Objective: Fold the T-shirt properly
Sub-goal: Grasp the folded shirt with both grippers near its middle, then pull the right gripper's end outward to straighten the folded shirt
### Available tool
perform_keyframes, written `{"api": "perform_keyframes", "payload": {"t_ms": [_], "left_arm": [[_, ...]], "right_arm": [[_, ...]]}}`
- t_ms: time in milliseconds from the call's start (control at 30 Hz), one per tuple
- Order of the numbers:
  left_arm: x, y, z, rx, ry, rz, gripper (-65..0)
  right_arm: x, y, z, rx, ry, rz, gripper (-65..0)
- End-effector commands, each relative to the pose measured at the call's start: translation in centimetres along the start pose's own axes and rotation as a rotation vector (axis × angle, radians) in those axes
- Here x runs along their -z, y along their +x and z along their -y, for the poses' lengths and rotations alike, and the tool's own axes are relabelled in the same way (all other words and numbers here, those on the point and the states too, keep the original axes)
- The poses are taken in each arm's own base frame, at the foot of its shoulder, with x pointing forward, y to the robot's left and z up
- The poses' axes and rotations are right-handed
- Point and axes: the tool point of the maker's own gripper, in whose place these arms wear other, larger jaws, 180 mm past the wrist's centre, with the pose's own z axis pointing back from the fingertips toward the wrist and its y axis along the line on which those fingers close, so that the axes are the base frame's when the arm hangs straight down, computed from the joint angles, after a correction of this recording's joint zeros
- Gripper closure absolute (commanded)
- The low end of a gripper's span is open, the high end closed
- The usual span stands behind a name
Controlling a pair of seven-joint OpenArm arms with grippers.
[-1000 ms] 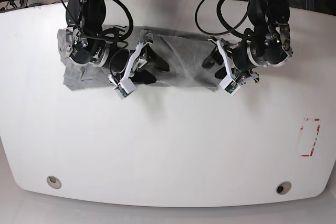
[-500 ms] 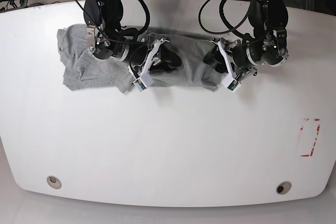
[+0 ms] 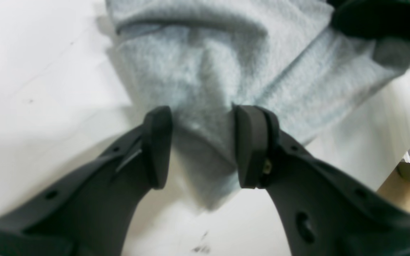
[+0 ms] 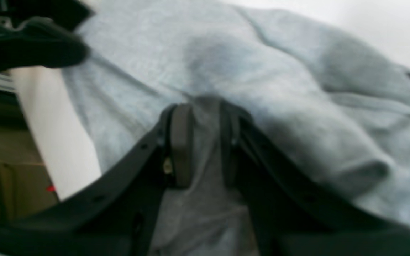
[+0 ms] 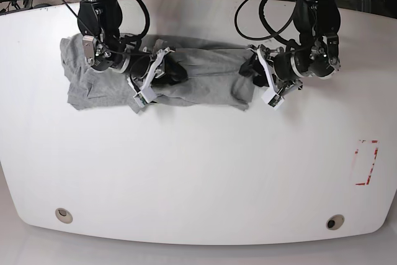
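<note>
The grey T-shirt [image 5: 205, 82] lies bunched in a band across the far side of the white table [image 5: 198, 172]; no lettering shows. At the view's left, my right gripper [image 5: 170, 72] sits on the shirt's middle. In the right wrist view, the right gripper [image 4: 205, 142] has its pads pinching a raised fold of the T-shirt [image 4: 279, 89]. My left gripper [image 5: 248, 69] is at the shirt's right end. In the left wrist view, a corner of the T-shirt [image 3: 208, 71] fills the gap between the pads of the left gripper [image 3: 201, 142], held just above the table.
A red-marked rectangle [image 5: 366, 162] is on the table at the right. Two round holes [image 5: 62, 215] [image 5: 335, 222] sit near the front edge. Cables and stands crowd the space behind the table's far edge.
My right gripper has closed on a fold of the shirt and drawn back to the left. The shirt's left part has slid left and the whole band has shifted with it. The left gripper's hold is unchanged.
</note>
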Motion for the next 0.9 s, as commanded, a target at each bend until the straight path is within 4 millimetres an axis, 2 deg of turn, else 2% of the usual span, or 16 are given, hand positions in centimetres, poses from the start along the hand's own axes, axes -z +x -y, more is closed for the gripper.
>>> {"api": "perform_keyframes", "payload": {"t_ms": [0,267,367,533,633,733,867], "left_arm": [[-0.3,0.9,-0.2,0.044,0.005,0.011,-26.1],[0.1,0.9,0.7,0.085,-0.024,-0.01,-26.1],[-0.1,1.2,0.8,0.094,-0.02,-0.003,-26.1],[-0.9,3.0,1.2,0.135,-0.005,0.043,-26.1],[-1.6,4.2,1.7,0.159,-0.006,0.084,-26.1],[-2.0,5.5,2.6,0.154,-0.047,0.142,-26.1],[-2.3,7.2,2.9,0.155,-0.076,0.196,-26.1]], "right_arm": [[-0.9,1.2,1.2,-0.042,-0.034,0.0,-12.7],[-1.8,2.8,0.4,-0.061,-0.002,0.035,-12.7],[-2.4,4.2,-0.5,-0.056,0.035,0.08,-12.8],[-4.0,6.4,-2.2,-0.08,0.093,0.155,-13.0],[-5.1,7.0,-2.6,-0.088,0.115,0.177,-13.0],[-6.8,8.0,-1.9,-0.072,0.103,0.224,-13.0],[-10.1,8.5,0.9,-0.009,0.024,0.309,-14.3]]}}
